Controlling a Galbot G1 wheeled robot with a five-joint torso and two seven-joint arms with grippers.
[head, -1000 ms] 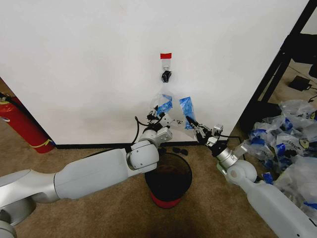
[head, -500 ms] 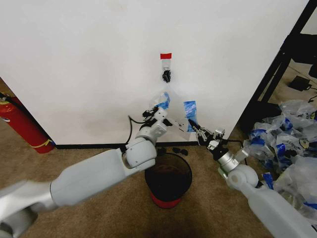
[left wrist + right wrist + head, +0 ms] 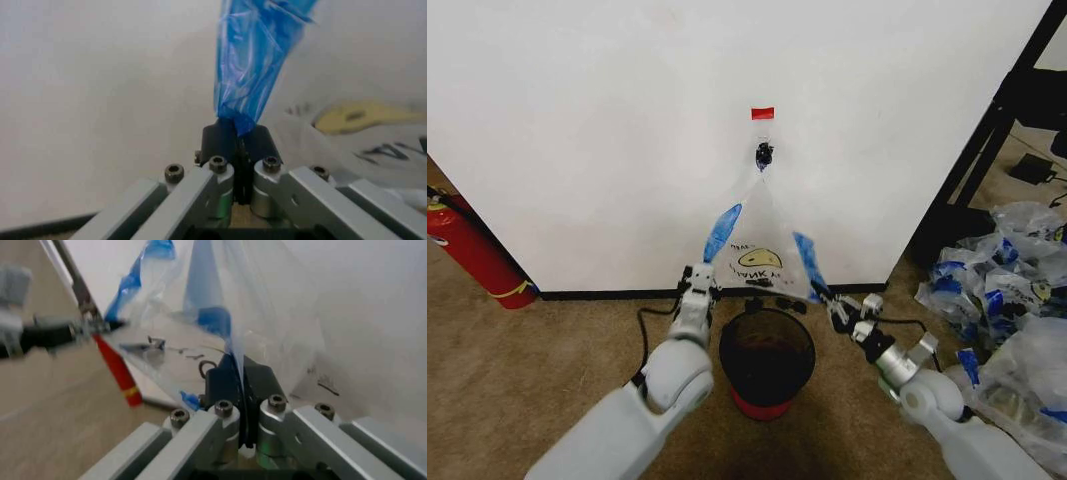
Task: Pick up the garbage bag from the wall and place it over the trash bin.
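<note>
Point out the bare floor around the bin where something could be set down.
Open carpet lies between the fire extinguisher and the trash bin, bordered behind by the wall. Crowded: the heap of plastic bags, and over the bin the garbage bag stretched between the left gripper and right gripper.

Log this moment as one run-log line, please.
left claw: shut on garbage bag | right claw: shut on it | bag on wall hook, above trash bin

Before me the tan carpeted floor (image 3: 547, 350) carries the trash bin (image 3: 766, 360) close to the wall's (image 3: 607, 140) black baseboard, a red fire extinguisher (image 3: 472, 250) at my left, and a heap of plastic bags (image 3: 1007, 290) at my right.
</note>
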